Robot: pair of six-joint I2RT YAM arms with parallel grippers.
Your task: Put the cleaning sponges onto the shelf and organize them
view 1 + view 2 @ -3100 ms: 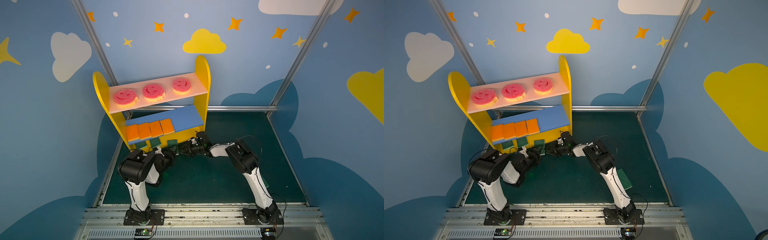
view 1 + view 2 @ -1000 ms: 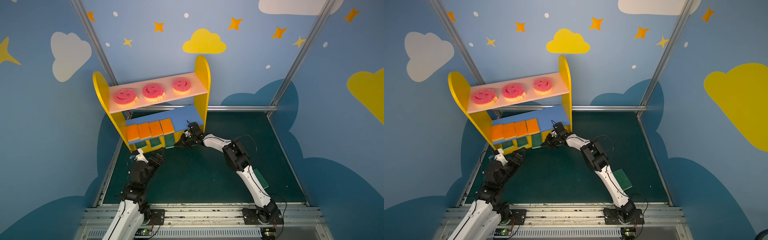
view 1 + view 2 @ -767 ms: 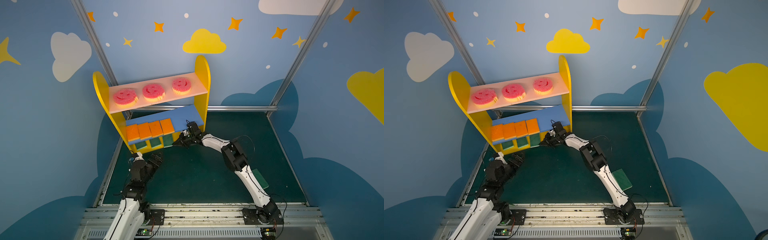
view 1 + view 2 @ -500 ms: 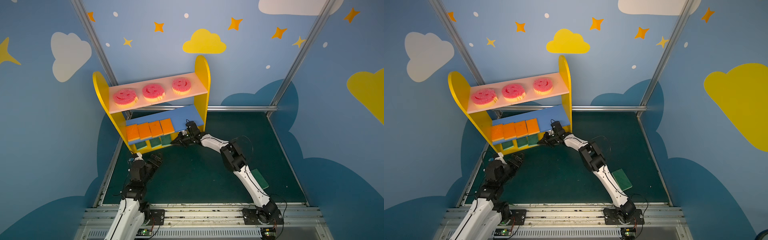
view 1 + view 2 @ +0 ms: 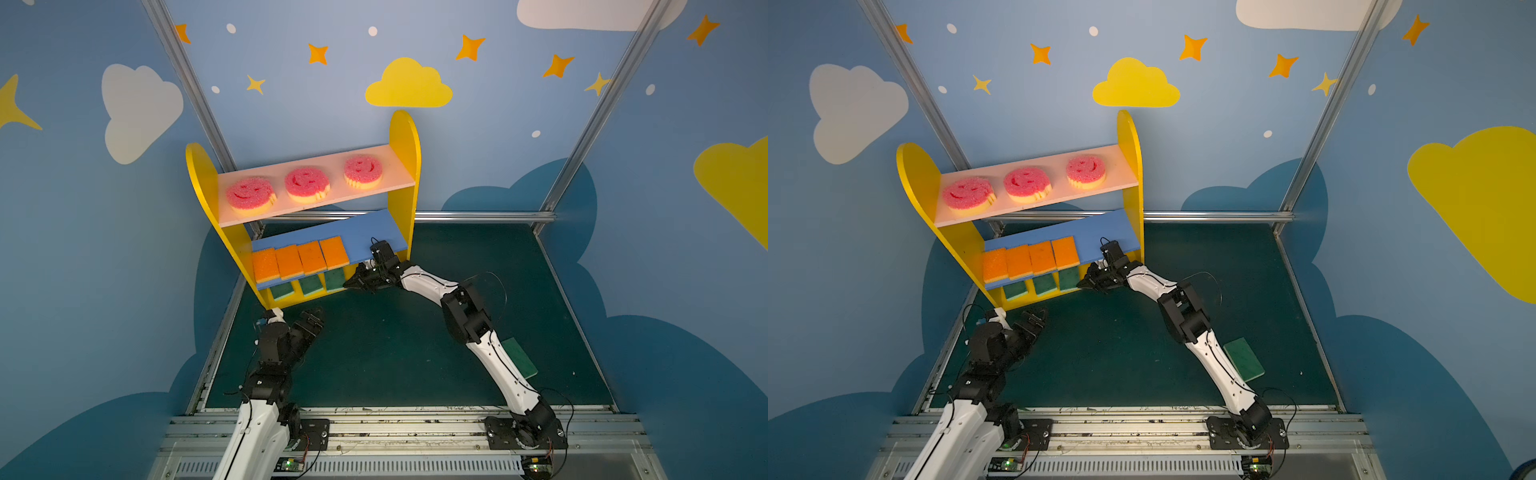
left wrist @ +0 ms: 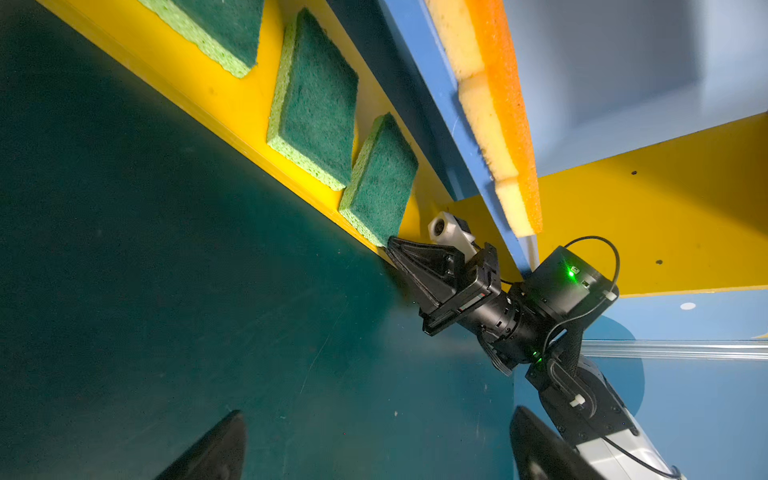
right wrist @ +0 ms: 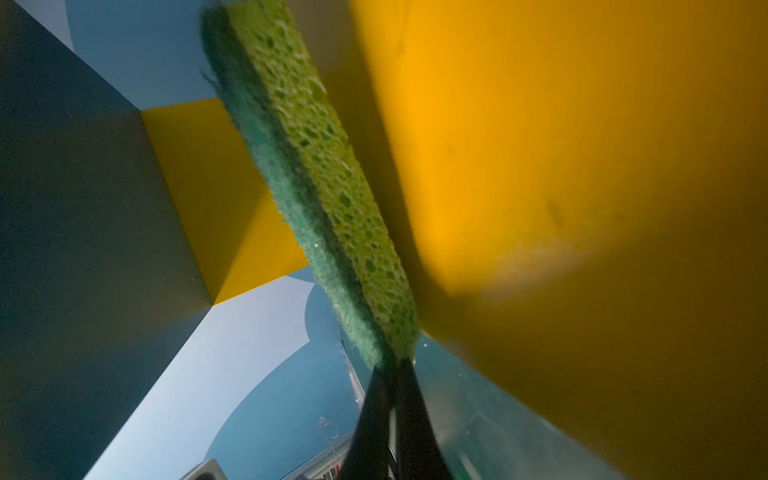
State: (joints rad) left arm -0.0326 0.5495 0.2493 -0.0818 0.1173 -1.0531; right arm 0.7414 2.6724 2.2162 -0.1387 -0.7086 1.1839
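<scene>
The step in hand looked like tidying the bottom row. The right claw (image 5: 348, 286), shut with nothing between its jaws, had its tips against the near edge of the third green sponge (image 5: 335, 279) on the yellow base of the shelf (image 5: 405, 137), apparently nudging it square with its neighbours (image 5: 311, 286). The left claw (image 5: 296, 322) hung wide open and empty in front of the shelf's other end. Three pink smiley sponges (image 5: 306, 183) sat on the pink board and four orange ones (image 5: 300, 259) lay side by side on the blue board. One green sponge (image 5: 518, 358) lay loose on the surface (image 5: 374, 361) beside the right arm (image 5: 465, 320) (the last one out of place, by the look of it). The next move probably called for backing the right claw off, opening it and fetching that sponge to the row's free end. The surface was a dark green mat, walled by blue panels (image 5: 498, 124) painted with clouds and stars, with metal posts (image 5: 598, 112) at the corners.
</scene>
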